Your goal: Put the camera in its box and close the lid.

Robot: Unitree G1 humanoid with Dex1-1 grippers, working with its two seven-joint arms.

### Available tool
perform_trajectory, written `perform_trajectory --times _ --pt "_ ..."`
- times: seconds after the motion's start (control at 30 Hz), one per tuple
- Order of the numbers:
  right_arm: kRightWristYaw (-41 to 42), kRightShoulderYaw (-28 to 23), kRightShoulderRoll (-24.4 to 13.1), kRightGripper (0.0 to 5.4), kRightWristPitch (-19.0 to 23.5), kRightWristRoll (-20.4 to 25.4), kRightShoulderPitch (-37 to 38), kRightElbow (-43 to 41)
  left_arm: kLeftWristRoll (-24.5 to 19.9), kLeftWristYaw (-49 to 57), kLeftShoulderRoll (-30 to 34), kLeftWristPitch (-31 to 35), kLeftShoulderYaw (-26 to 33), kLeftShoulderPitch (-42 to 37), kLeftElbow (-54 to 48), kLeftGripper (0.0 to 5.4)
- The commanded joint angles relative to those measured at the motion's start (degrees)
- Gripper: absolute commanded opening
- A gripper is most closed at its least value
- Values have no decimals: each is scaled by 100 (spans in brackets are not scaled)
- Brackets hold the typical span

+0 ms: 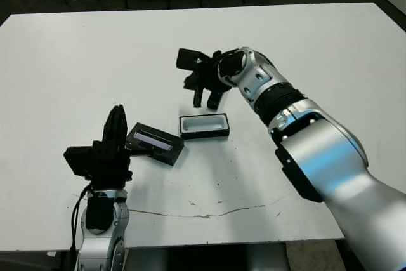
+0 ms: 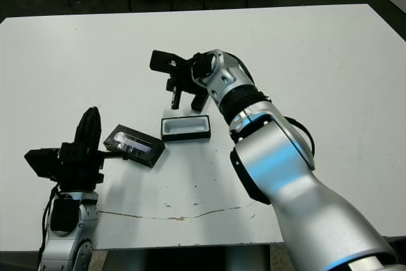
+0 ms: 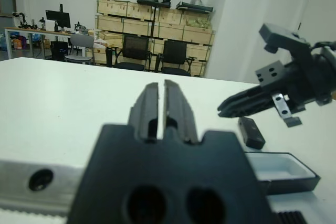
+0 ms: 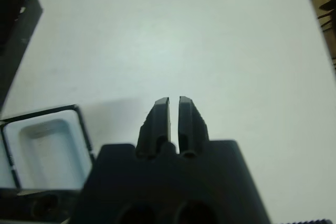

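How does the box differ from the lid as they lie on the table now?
The box lies open side up, showing a white lining; the lid shows a black face with a pale shiny strip. The box lies roughly square to the table's front edge; the lid is turned at an angle, to its left. Both are small, black-walled rectangles, and neither is held.
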Motion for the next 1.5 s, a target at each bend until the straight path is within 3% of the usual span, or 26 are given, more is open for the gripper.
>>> perform_trajectory --times 0.03,0.23,0.9,1.03,1.5 --pt "113 34 28 0 10 -30 150 88 12 19 13 84 7 70 79 2" --pt "159 170 -14 0 -214 -179 244 82 50 26 9 20 -4 61 121 2" --pt "53 228 -23 0 22 -313 373 108 47 70 -20 18 -59 77 123 2" --pt "4 202 -9 0 224 -320 344 135 43 72 -20 48 -67 103 86 2" --pt "88 315 -262 0 -104 -446 379 97 93 102 -9 9 -68 105 80 2"
